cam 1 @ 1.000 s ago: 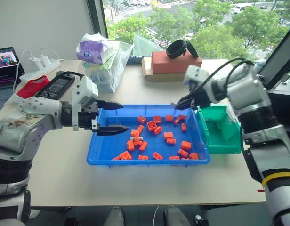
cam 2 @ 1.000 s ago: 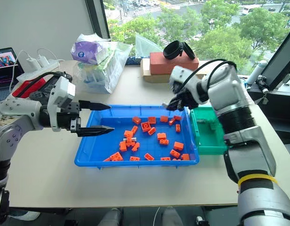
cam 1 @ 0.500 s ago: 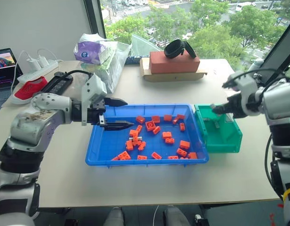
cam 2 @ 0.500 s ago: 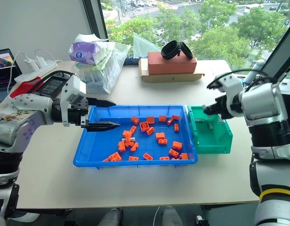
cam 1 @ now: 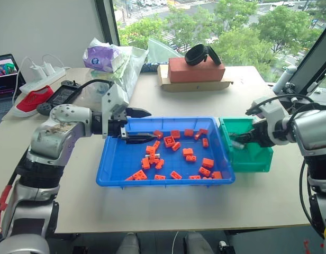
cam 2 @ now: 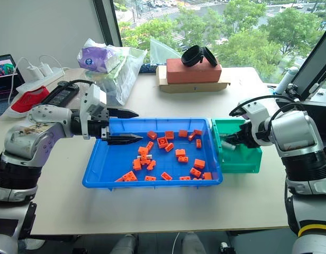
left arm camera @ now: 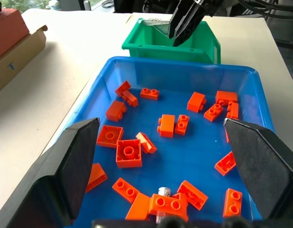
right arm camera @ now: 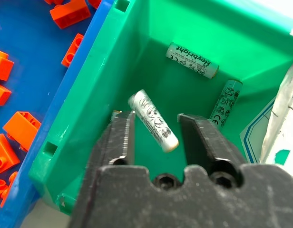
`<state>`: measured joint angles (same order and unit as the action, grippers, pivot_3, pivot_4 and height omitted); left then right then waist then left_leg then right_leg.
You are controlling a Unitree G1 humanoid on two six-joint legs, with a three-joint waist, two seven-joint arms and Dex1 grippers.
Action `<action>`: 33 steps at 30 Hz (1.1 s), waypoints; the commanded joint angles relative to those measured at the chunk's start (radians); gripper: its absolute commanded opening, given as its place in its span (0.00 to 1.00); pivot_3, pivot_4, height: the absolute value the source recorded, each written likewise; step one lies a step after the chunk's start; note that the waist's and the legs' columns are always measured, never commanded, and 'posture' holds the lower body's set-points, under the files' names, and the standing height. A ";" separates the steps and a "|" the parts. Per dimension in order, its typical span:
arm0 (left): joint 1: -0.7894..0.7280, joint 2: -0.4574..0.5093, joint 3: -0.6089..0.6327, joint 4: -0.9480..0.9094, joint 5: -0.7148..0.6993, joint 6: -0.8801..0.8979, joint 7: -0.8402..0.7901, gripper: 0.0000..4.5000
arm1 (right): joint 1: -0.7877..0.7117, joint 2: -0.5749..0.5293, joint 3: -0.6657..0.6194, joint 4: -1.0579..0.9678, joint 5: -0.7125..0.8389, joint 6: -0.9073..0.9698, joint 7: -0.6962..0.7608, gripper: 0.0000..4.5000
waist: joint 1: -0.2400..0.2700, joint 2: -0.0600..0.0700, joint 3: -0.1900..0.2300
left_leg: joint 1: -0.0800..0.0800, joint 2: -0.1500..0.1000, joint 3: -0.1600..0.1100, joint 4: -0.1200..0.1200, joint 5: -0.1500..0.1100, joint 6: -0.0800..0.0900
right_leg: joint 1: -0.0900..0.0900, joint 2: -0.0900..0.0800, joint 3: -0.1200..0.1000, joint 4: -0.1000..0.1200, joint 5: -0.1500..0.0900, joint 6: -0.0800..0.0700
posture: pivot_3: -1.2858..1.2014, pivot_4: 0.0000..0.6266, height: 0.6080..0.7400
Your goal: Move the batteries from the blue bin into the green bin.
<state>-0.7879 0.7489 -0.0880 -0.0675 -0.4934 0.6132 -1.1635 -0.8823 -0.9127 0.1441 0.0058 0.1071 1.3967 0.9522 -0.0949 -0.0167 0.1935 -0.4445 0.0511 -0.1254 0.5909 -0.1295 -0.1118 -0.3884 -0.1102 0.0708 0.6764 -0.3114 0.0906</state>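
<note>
The right gripper (right arm camera: 156, 137) has been carried from over the blue bin (cam 1: 115, 177) to above the green bin (right arm camera: 151, 76), which stands at the right end of the blue bin. Its fingers are now parted and a battery (right arm camera: 153, 120) lies loose between them, apparently released. Two batteries (right arm camera: 192, 60) already rest inside. The left gripper (cam 1: 143, 126) is held open over the blue bin, where one battery (left arm camera: 161, 193) is seen among the orange bricks (left arm camera: 129, 153), so more picking is probably needed.
</note>
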 commanded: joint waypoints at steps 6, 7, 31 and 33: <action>-0.029 0.057 0.056 0.005 0.008 -0.002 -0.019 1.00 | -0.082 -0.100 -0.044 -0.168 0.136 -0.005 0.032 1.00 | -0.003 0.000 0.000 | 0.000 0.000 0.000 0.000 0.000 0.000 | 0.000 0.000 0.000 0.000 0.000 0.000 | 0.52 0.24 1.00; -0.023 0.070 0.067 0.001 0.004 0.005 -0.017 1.00 | -0.102 -0.093 -0.038 -0.194 0.159 -0.001 0.038 1.00 | -0.005 0.000 0.000 | 0.000 0.000 0.000 0.000 0.000 0.000 | 0.000 0.000 0.000 0.000 0.000 0.000 | 0.52 0.24 1.00; 0.435 0.363 0.436 -0.182 -0.115 0.081 -0.061 1.00 | -0.146 0.439 0.321 -0.032 0.168 -0.560 0.038 1.00 | -0.003 0.000 0.000 | 0.001 0.001 -0.001 -0.001 0.000 0.000 | -0.001 0.000 -0.001 0.002 0.000 -0.001 | 0.52 0.24 1.00; 0.457 0.365 0.447 -0.219 -0.139 0.107 -0.059 1.00 | -0.147 0.477 0.343 0.023 0.134 -0.608 0.034 1.00 | -0.010 0.000 0.000 | 0.002 0.001 -0.001 -0.002 0.000 0.000 | -0.001 0.000 -0.001 0.003 -0.001 -0.001 | 0.52 0.24 1.00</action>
<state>-0.3367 1.0970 0.3181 -0.2387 -0.5980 0.7018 -1.2266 -1.0100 -0.4519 0.4764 0.0133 0.2678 0.8512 0.9905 -0.1045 -0.0171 0.1936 -0.4428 0.0520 -0.1260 0.5889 -0.1296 -0.1116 -0.3896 -0.1097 0.0701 0.6801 -0.3123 0.0892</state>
